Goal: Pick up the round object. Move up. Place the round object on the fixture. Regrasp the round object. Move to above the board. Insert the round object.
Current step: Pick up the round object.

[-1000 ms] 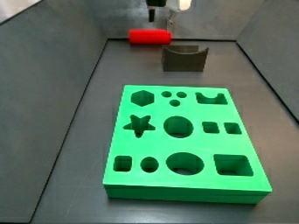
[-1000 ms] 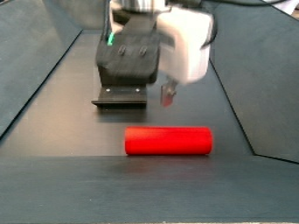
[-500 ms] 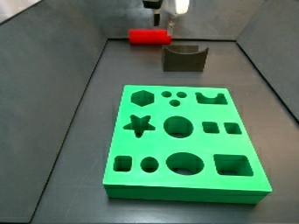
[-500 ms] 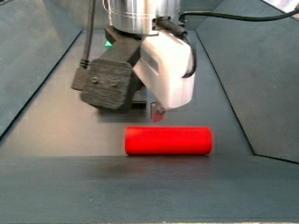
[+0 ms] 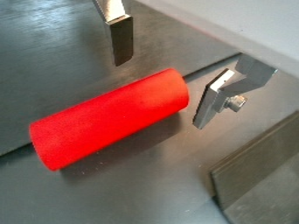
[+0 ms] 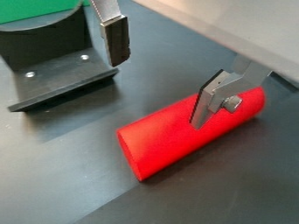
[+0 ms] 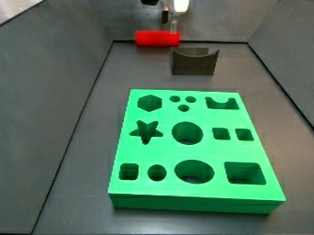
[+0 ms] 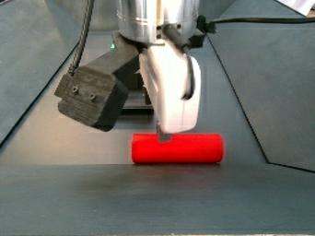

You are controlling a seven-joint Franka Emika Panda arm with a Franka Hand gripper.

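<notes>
The round object, a red cylinder (image 7: 156, 39), lies on its side on the dark floor by the back wall, clear of the fixture (image 7: 193, 61). It also shows in both wrist views (image 5: 111, 118) (image 6: 176, 140) and in a side view (image 8: 179, 148). My gripper (image 8: 163, 129) is open and empty, hanging above the cylinder, off its middle. In both wrist views the gripper (image 5: 167, 74) (image 6: 163, 74) has its silver fingers (image 5: 121, 39) spread wide, with nothing between them. The green board (image 7: 194, 147) lies nearer the front.
The fixture (image 6: 52, 66) stands close beside the gripper, between the cylinder and the board. Grey walls enclose the floor at the back and along both sides. A black cable trails down from the arm at the left in a side view (image 8: 84, 41).
My gripper has turned about its vertical axis and moved over the cylinder, coming down closer to it. The cylinder, fixture and board have not moved.
</notes>
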